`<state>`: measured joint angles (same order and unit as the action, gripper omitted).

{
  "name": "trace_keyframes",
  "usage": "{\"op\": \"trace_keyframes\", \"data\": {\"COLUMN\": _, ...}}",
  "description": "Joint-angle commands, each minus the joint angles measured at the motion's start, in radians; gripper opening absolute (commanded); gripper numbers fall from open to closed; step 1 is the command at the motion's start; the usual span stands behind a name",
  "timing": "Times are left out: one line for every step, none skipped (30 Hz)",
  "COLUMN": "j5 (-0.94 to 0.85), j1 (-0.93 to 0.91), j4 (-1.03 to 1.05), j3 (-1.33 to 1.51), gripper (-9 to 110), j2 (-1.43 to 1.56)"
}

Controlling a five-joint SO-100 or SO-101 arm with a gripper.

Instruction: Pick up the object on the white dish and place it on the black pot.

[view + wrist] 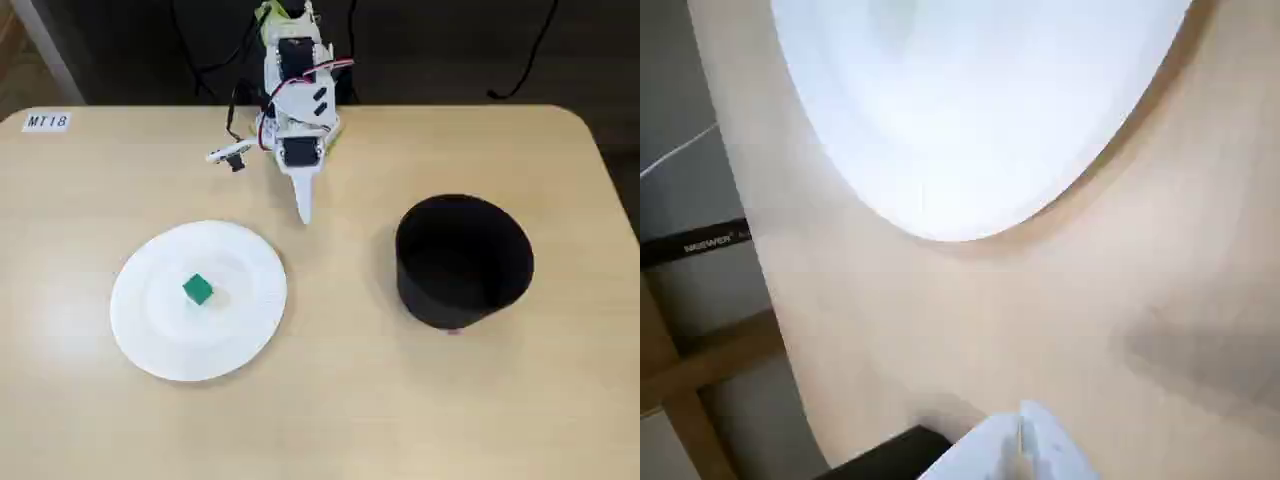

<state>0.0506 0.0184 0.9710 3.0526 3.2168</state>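
A small green cube (198, 289) lies near the middle of the white dish (160, 335) at the left of the table in the fixed view. The black pot (464, 262) stands upright at the right, its inside dark. My gripper (304, 210) is shut and empty, pointing down at the table behind and between dish and pot, clear of both. In the wrist view the dish's rim (970, 170) fills the top, the cube is out of view, and the closed gripper tips (1020, 440) show at the bottom edge.
A white label reading MT18 (46, 122) is stuck at the table's far left corner. The arm's base (296, 70) and cables stand at the far edge. The wrist view shows the table edge (760, 300) at the left.
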Motion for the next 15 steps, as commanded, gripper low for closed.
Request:
{"op": "trace_keyframes", "data": {"j5": -0.009, "j1": 0.006, "j4": -0.012, "j3": -0.006, "gripper": 0, "j2": 0.114}}
{"op": "trace_keyframes", "data": {"j5": -0.012, "j1": 0.009, "j4": -0.012, "j3": -0.006, "gripper": 0, "j2": 0.114}}
{"op": "trace_keyframes", "data": {"j5": -0.017, "j1": 0.014, "j4": -0.011, "j3": -0.006, "gripper": 0, "j2": 0.114}}
{"op": "trace_keyframes", "data": {"j5": -0.021, "j1": 0.017, "j4": -0.011, "j3": -0.006, "gripper": 0, "j2": 0.114}}
{"op": "trace_keyframes", "data": {"j5": -0.021, "j1": 0.018, "j4": -0.012, "j3": -0.006, "gripper": 0, "j2": 0.114}}
{"op": "trace_keyframes", "data": {"j5": -0.023, "j1": 0.018, "j4": -0.012, "j3": -0.006, "gripper": 0, "j2": 0.114}}
{"op": "trace_keyframes", "data": {"j5": -0.023, "j1": 0.018, "j4": -0.012, "j3": -0.006, "gripper": 0, "j2": 0.114}}
{"op": "trace_keyframes", "data": {"j5": -0.023, "j1": 0.018, "j4": -0.012, "j3": -0.006, "gripper": 0, "j2": 0.114}}
{"op": "trace_keyframes", "data": {"j5": -0.025, "j1": 0.02, "j4": -0.012, "j3": -0.006, "gripper": 0, "j2": 0.114}}
{"op": "trace_keyframes", "data": {"j5": -0.025, "j1": 0.02, "j4": -0.012, "j3": -0.006, "gripper": 0, "j2": 0.114}}
{"op": "trace_keyframes", "data": {"j5": -0.026, "j1": 0.021, "j4": -0.012, "j3": -0.006, "gripper": 0, "j2": 0.114}}
{"op": "trace_keyframes", "data": {"j5": -0.026, "j1": 0.021, "j4": -0.012, "j3": -0.006, "gripper": 0, "j2": 0.114}}
{"op": "trace_keyframes", "data": {"j5": -0.026, "j1": 0.023, "j4": -0.014, "j3": -0.006, "gripper": 0, "j2": 0.114}}
{"op": "trace_keyframes", "data": {"j5": -0.028, "j1": 0.023, "j4": -0.014, "j3": -0.006, "gripper": 0, "j2": 0.114}}
{"op": "trace_keyframes", "data": {"j5": -0.028, "j1": 0.023, "j4": -0.014, "j3": -0.006, "gripper": 0, "j2": 0.114}}
